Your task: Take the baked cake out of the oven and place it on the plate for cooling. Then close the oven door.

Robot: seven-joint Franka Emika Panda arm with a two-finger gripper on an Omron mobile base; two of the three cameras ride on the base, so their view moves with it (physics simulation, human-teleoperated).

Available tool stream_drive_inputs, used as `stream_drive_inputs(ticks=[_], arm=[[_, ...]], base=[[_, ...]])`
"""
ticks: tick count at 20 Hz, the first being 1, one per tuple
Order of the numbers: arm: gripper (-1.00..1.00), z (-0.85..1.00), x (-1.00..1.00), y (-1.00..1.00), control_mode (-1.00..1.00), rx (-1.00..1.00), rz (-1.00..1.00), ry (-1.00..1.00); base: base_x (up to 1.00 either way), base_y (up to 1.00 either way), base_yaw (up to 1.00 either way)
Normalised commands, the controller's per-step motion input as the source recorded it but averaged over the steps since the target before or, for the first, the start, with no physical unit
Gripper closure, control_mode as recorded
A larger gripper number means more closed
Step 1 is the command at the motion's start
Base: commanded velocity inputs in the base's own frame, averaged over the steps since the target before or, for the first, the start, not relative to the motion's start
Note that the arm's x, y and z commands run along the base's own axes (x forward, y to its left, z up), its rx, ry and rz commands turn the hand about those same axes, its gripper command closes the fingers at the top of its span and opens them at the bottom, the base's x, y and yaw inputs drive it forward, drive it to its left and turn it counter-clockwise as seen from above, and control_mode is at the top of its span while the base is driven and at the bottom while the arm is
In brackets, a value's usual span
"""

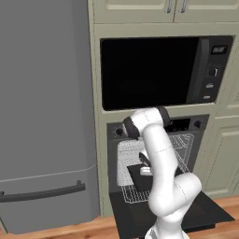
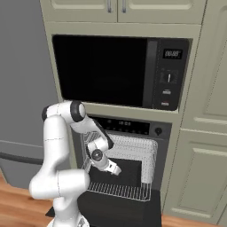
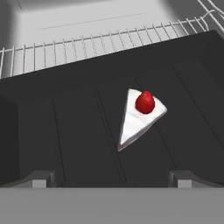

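**Nothing moved yet — cake waits on its tray, pincer poised above it**

Start from your pincer (image 3: pixel 112 179): its two grey fingertips (image 3: pixel 38 179) stand wide apart at the bottom of the hand view, and nothing sits between them. You hold nothing.

Just ahead of the fingertips, along the line the hand looks, lies the cake (image 3: pixel 140 117) — a white wedge with a red strawberry on top. It sits roughly centred between the two tips, a touch toward the right one, and clearly apart from both; no contact yet. Its narrow point aims back toward the pincer, its broad end away.

The cake rests on a dark ribbed tray (image 3: pixel 65 131), and the tray sits on the wire rack (image 2: pixel 124 190), which is drawn part-way out of the oven (image 2: pixel 133 126). From the base views you can see the arm reaching in over that rack, hand tilted down at the tray.

Below, the oven door (image 1: pixel 205 210) hangs fully dropped open, flat and black.

So, by my reading, all of the handling is left: gripping the cake, lifting it clear of the rack, setting it on the plate, then swinging the door up shut. Where the plate stands, I cannot tell you. The next move looks like a short descent and a close on the wedge.
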Motion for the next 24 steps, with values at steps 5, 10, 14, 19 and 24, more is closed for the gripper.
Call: stream_drive_inputs(ticks=[5, 10, 14, 19, 24], arm=[[-1.00, -0.23, 0.19, -0.02, -1.00, 0.00, 0.00, -0.02], [-1.00, -0.08, 0.08, 0.00, -1.00, 0.00, 0.00, -0.11], [-1.00, -0.16, 0.05, 0.00, -1.00, 0.00, 0.00, -0.11], [-1.00, -0.17, 0.01, -0.16, -1.00, 0.00, -0.04, -0.07], [-1.00, -0.09, 0.00, -0.19, -1.00, 0.00, -0.04, -0.05]], base=[[0.00, 0.00, 0.00], [0.00, 0.00, 0.00], [0.00, 0.00, 0.00], [0.00, 0.00, 0.00], [0.00, 0.00, 0.00]])
